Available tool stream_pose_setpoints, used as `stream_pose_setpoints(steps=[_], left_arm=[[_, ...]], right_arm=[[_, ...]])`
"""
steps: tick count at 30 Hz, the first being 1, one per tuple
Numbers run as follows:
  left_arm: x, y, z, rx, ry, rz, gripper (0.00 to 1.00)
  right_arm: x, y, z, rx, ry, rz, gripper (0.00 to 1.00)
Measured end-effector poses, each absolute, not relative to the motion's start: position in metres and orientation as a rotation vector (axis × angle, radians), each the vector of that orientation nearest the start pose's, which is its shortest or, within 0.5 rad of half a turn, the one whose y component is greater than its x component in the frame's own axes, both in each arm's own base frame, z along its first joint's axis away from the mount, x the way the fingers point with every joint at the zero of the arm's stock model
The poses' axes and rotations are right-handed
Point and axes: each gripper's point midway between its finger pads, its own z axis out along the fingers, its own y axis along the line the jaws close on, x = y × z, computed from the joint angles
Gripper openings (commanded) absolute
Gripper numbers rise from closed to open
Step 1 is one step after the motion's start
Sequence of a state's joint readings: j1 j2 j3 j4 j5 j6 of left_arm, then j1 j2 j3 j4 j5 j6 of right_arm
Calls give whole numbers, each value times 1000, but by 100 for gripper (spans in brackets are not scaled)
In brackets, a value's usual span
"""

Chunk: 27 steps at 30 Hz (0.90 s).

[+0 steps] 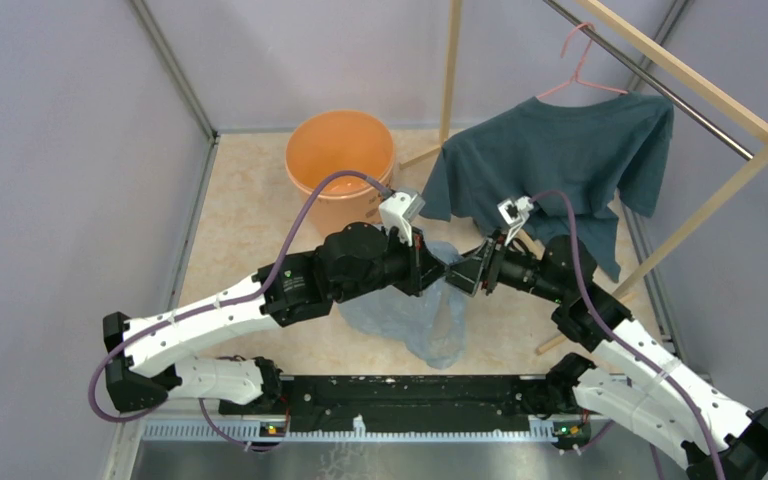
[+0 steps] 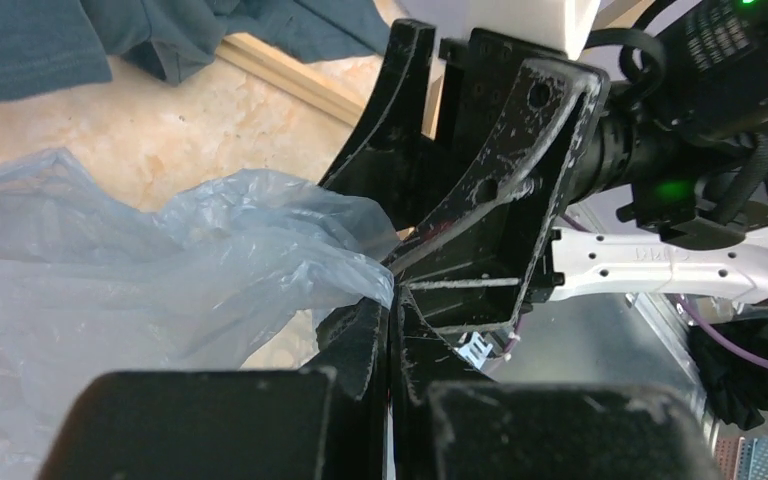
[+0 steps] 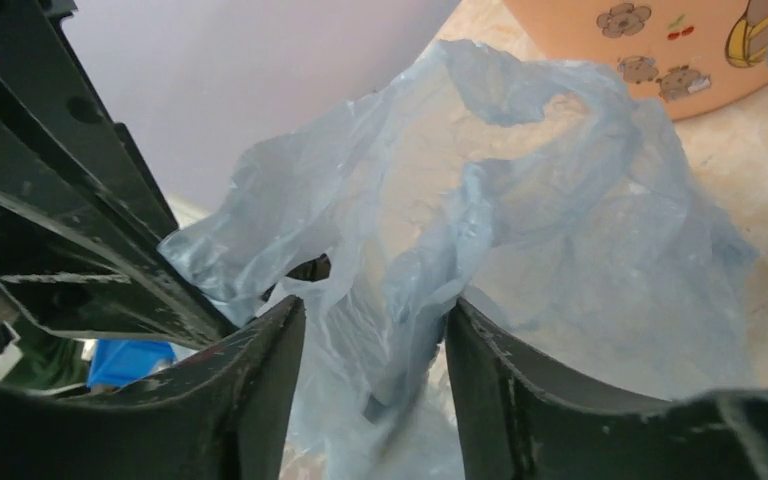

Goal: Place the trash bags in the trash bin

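Note:
The pale blue, wrinkly trash bag point(image 1: 430, 325) hangs between my two grippers, its lower part lying on the floor in front of the orange trash bin point(image 1: 340, 150). My left gripper point(image 1: 443, 274) is shut on an edge of the bag; in the left wrist view the film point(image 2: 160, 290) runs into its closed jaws point(image 2: 392, 300). My right gripper point(image 1: 468, 272) meets it tip to tip. It is open, with folds of the bag point(image 3: 560, 230) between its fingers point(image 3: 375, 315). The bin's printed side point(image 3: 660, 50) shows behind the bag.
A dark teal T-shirt point(image 1: 560, 160) hangs on a pink hanger point(image 1: 582, 60) from a wooden rack point(image 1: 700, 85) at the right, just behind the right arm. The rack's post point(image 1: 450, 70) stands beside the bin. Walls close in left and right.

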<state>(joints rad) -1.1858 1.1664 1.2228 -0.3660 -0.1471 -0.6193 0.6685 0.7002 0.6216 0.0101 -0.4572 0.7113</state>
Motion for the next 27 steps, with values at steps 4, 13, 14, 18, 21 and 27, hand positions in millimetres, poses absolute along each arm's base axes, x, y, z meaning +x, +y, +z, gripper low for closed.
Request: stream_pose_setpoints(steps=[4, 13, 14, 18, 21, 27], left_arm=[[144, -362, 331, 458, 1966, -1098, 0], [166, -374, 322, 409, 1990, -1003, 0], [168, -374, 318, 405, 2002, -982, 0], [172, -371, 310, 397, 2025, -937, 0], [172, -371, 310, 392, 2026, -938, 0], [171, -374, 309, 388, 2032, -955, 0]], right_arm=[[163, 250, 275, -360, 1795, 1333, 82], [145, 241, 284, -479, 1714, 1296, 98], [144, 240, 286, -488, 1701, 1295, 99], [142, 233, 292, -477, 1672, 1273, 99], [145, 231, 296, -446, 1660, 1264, 99], [161, 234, 285, -340, 1737, 1248, 99]])
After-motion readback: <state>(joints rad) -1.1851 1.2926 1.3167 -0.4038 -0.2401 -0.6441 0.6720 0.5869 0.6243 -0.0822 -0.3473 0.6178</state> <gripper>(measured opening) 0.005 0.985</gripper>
